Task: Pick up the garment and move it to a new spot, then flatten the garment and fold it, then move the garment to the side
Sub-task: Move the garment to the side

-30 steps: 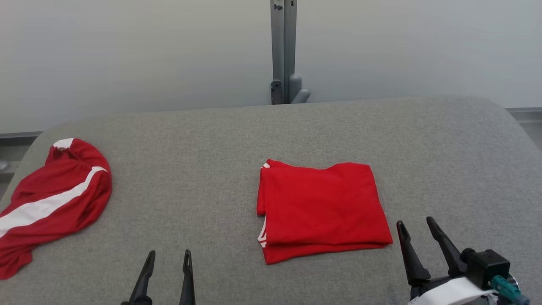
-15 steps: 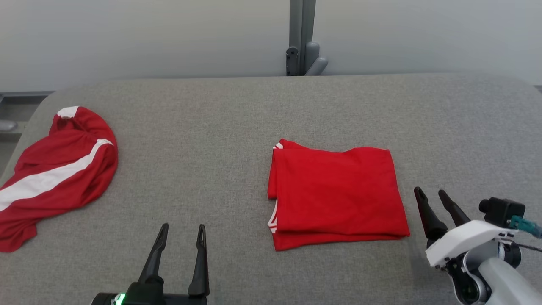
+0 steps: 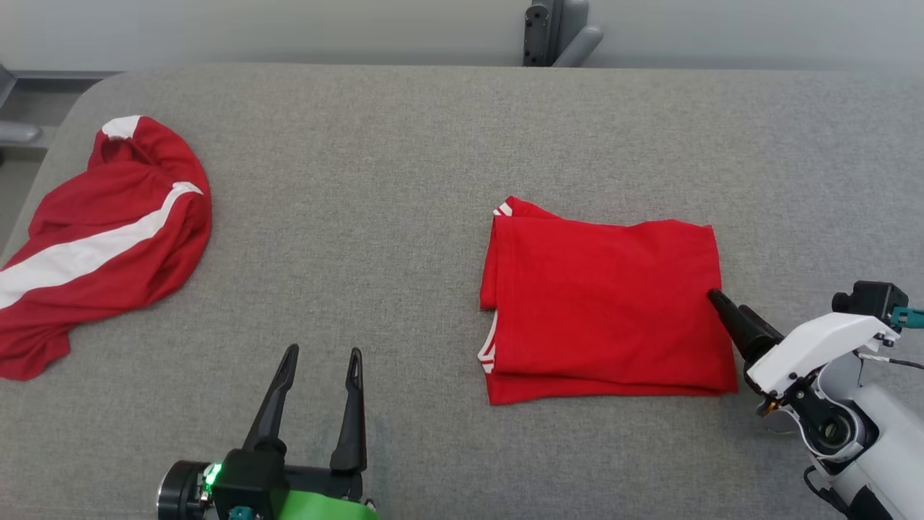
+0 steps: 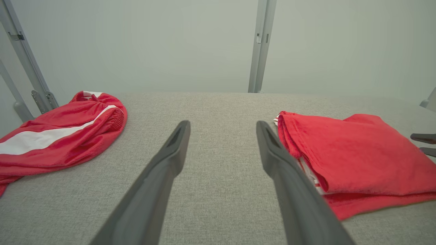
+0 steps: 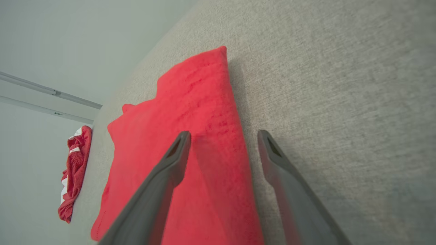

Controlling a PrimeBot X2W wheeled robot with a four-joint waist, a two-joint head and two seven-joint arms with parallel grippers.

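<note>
A folded red garment [image 3: 606, 303] lies flat on the grey padded table [image 3: 361, 180], right of centre. My right gripper [image 3: 725, 303] is at its right edge, turned on its side and open. In the right wrist view one finger hangs over the red garment [image 5: 190, 102] and the other over bare table, so the right gripper [image 5: 223, 134] straddles that edge with nothing gripped. My left gripper [image 3: 323, 352] stands open over bare table near the front, left of the folded garment [image 4: 357, 153]. The left gripper [image 4: 222, 124] is empty.
A second red garment with a white stripe [image 3: 101, 238] lies crumpled at the table's left edge. A grey post [image 3: 556, 29] rises behind the far edge. Bare table stretches between the two garments and to the right of the folded one.
The head camera has tilted down, shifting the whole picture. My right gripper has moved from the garment's near right corner up to its right edge and rolled onto its side.
</note>
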